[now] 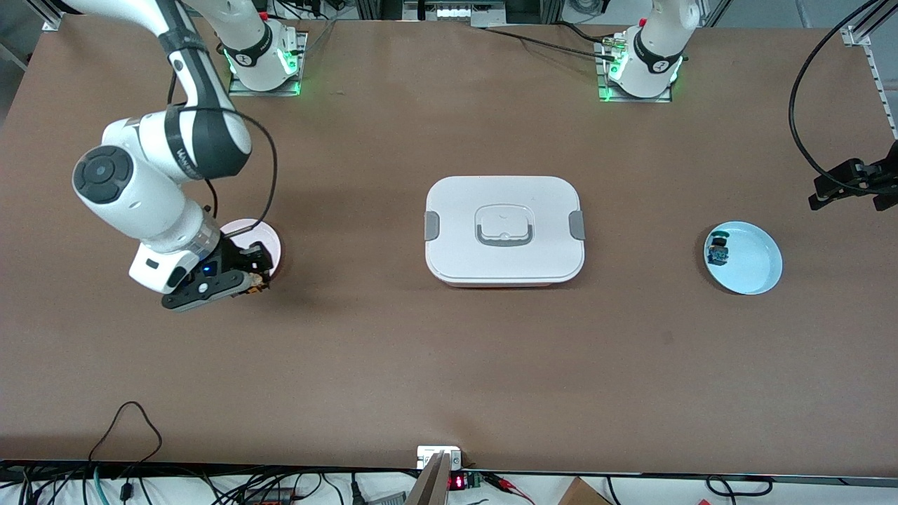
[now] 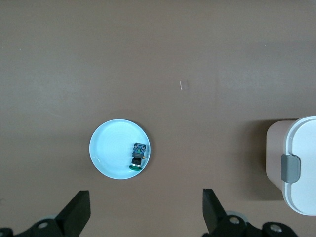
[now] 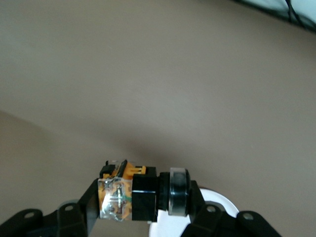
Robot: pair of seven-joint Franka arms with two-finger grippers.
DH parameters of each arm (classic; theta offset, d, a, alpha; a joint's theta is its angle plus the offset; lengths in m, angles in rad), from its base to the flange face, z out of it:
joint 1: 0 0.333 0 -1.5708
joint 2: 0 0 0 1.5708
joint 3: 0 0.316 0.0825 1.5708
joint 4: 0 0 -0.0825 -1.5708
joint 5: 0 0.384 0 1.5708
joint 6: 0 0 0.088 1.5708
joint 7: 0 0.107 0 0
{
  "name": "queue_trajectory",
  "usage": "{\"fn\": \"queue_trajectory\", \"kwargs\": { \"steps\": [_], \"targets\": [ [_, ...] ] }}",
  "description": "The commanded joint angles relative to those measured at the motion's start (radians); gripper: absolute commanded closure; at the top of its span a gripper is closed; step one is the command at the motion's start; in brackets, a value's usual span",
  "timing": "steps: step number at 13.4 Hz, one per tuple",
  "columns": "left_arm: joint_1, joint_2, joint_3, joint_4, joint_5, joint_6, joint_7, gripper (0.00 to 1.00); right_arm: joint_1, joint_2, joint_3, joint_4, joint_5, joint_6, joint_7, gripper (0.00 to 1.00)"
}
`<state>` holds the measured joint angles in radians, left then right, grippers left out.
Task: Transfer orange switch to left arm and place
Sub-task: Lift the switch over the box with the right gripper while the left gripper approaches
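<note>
My right gripper (image 1: 254,279) is shut on the orange switch (image 3: 140,195), a small black block with an orange part. It holds it in the air over the edge of a pale pink plate (image 1: 268,242) at the right arm's end of the table. The switch also shows in the front view (image 1: 257,283). My left gripper (image 1: 852,184) is open and empty, up in the air over the left arm's end of the table. The white box (image 1: 504,229) with grey clips sits mid-table between the two grippers; its corner shows in the left wrist view (image 2: 296,170).
A light blue plate (image 1: 751,266) lies toward the left arm's end and holds a small blue-and-teal component (image 1: 718,250); both show in the left wrist view, plate (image 2: 111,153) and component (image 2: 138,155). Cables hang at the table's edges.
</note>
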<state>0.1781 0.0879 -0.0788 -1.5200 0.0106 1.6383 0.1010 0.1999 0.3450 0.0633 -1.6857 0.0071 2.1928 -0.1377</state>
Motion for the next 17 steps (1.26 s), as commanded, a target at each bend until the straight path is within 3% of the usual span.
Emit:
{"fn": "queue_trajectory", "kwargs": {
  "steps": [1,8,13,17],
  "targets": [
    [0.003,0.015,-0.001,0.032,0.014,-0.008,0.019,0.0,-0.004,-0.017,0.07,0.056,0.024,-0.03,-0.029,0.98],
    [0.003,0.041,0.007,0.031,0.005,-0.026,0.016,0.0,0.038,-0.099,0.119,0.08,0.217,-0.051,-0.135,0.99],
    [0.006,0.032,0.007,0.041,-0.018,-0.227,0.158,0.0,0.107,-0.106,0.119,0.138,0.404,-0.042,-0.432,1.0],
    [0.035,0.027,0.011,0.031,-0.31,-0.369,0.149,0.0,0.162,-0.075,0.119,0.168,0.735,-0.038,-0.639,1.0]
  ]
}}
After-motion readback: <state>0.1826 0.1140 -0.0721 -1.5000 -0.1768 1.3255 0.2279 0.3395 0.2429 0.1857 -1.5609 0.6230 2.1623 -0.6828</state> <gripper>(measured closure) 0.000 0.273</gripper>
